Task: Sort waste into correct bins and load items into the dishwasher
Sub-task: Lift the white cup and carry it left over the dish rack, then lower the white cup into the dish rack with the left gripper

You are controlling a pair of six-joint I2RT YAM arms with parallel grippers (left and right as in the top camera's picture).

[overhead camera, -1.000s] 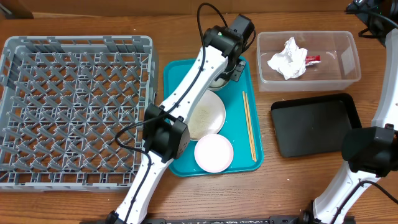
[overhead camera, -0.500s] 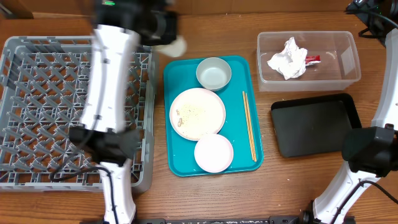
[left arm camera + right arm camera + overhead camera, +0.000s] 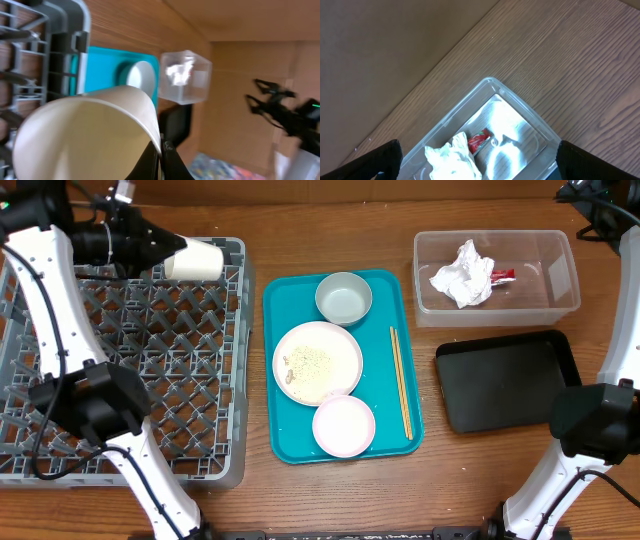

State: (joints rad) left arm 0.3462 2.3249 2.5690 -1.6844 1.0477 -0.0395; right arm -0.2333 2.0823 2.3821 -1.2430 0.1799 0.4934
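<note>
Holding one white cup (image 3: 195, 260) on its side over the dish rack's (image 3: 120, 380) far right corner, left tool (image 3: 160, 252) seen overhead. Teal tray (image 3: 275, 410) carries one grey-green bowl (image 3: 344, 298), one pinkish bowl (image 3: 344, 426), one white plate (image 3: 340, 375) with crumbs (image 3: 305, 362), and chopsticks (image 3: 400, 395); one black tray (image 3: 508, 380) sits on the surface. Left wrist: tool clamped on cup rim. Right wrist: right tool (image 3: 478, 165) jaws apart above clear tub (image 3: 530, 135) holding one napkin (image 3: 451, 159) and one red wrapper (image 3: 479, 141).

Teal serving tray (image 3: 290, 435): rectangular, rounded corners, raised rim. Lies flat near the table's centre, long side running near to far.

Table (image 3: 330, 230): warm brown wood, grain running left to right.

Cardboard wall (image 3: 385, 45): plain brown, matte, rising beyond the table edge in the right wrist view.

Left wrist view is blurred. It shows a multicoloured patch (image 3: 225, 167) low in frame, too smeared to identify.
</note>
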